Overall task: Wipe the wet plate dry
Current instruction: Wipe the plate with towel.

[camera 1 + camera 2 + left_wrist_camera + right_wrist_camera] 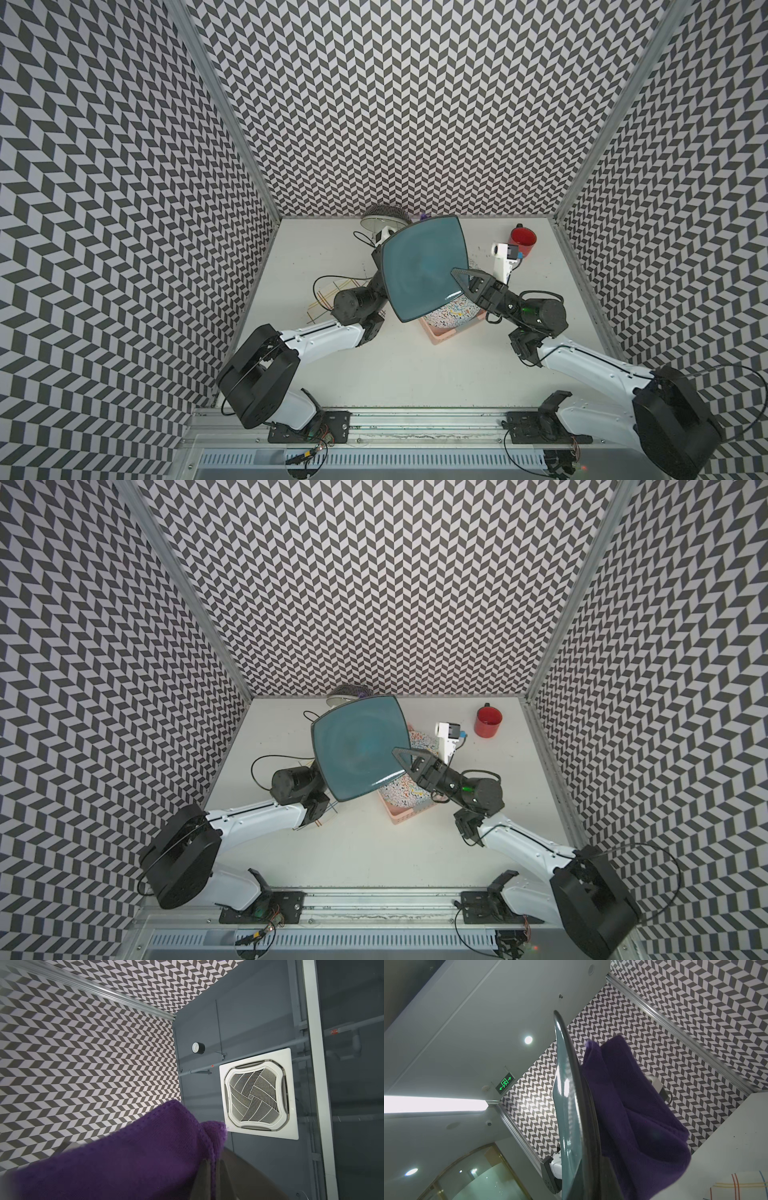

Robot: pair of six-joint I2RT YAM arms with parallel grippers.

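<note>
Above white worktop [415, 374], chevron walls [415, 104] around: right fingers [467, 277] pinch rim of tilted teal plate [419, 262]; left fingers [245, 1172], underneath, clamp purple cloth [124, 1157].

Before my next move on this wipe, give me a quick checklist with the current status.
1. Hold: right gripper shut on plate rim: ok.
2. Wiper: left gripper shut on cloth: ok.
3. Contact: cloth against plate's back face: ok.
4. Top face of plate dry: cannot tell.
5. Clearance: plate apart from mug: ok.
6. Gap between plate and bowl beneath: cannot tell.
</note>
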